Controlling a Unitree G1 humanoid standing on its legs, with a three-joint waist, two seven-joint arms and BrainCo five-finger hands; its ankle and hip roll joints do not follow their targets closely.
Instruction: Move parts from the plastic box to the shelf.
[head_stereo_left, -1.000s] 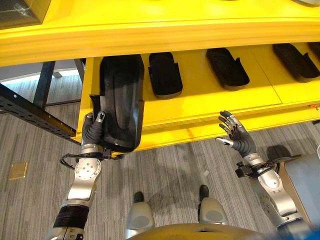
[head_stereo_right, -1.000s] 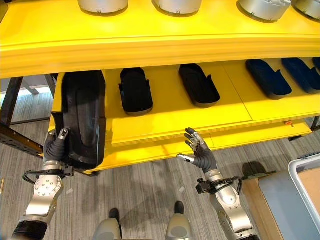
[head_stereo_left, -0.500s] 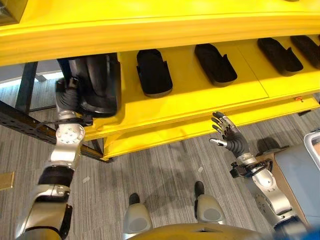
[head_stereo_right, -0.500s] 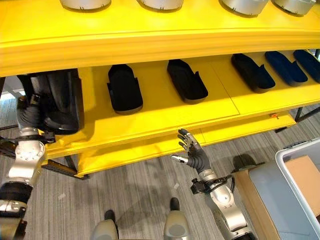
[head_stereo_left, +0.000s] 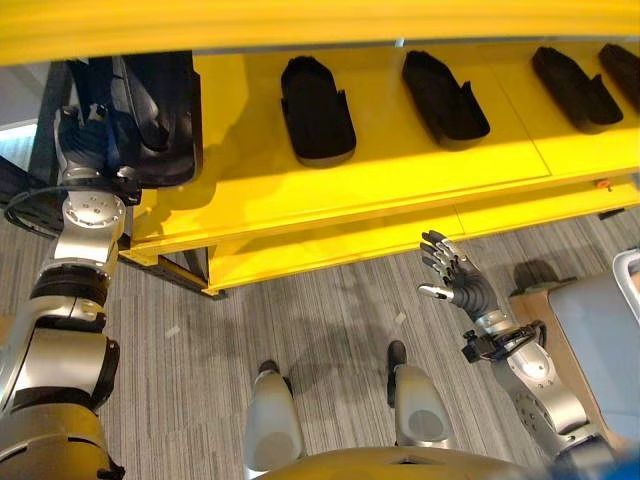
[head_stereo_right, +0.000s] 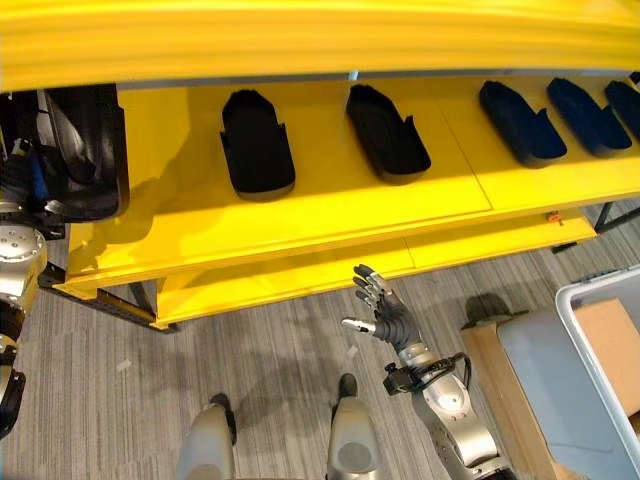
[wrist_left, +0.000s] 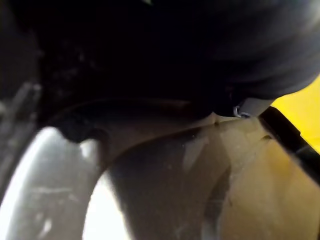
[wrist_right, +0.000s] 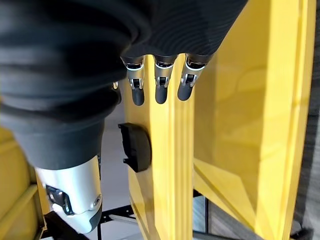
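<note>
We place black part (head_stereo_left: 150, 115) on yellow shelf (head_stereo_left: 400, 180), far left end, beside earlier parts (head_stereo_left: 316, 110). Left hand (head_stereo_left: 85, 145) at part's near end; grip unclear. Right hand (head_stereo_left: 455, 285) spread, idle below shelf. Next: let go, back to box (head_stereo_right: 605, 330).

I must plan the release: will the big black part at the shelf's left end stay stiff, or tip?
The part probably stays stiff: it keeps its moulded shape at the left hand. It may tip, since it sits at the shelf corner. Weight cannot be judged.
</note>
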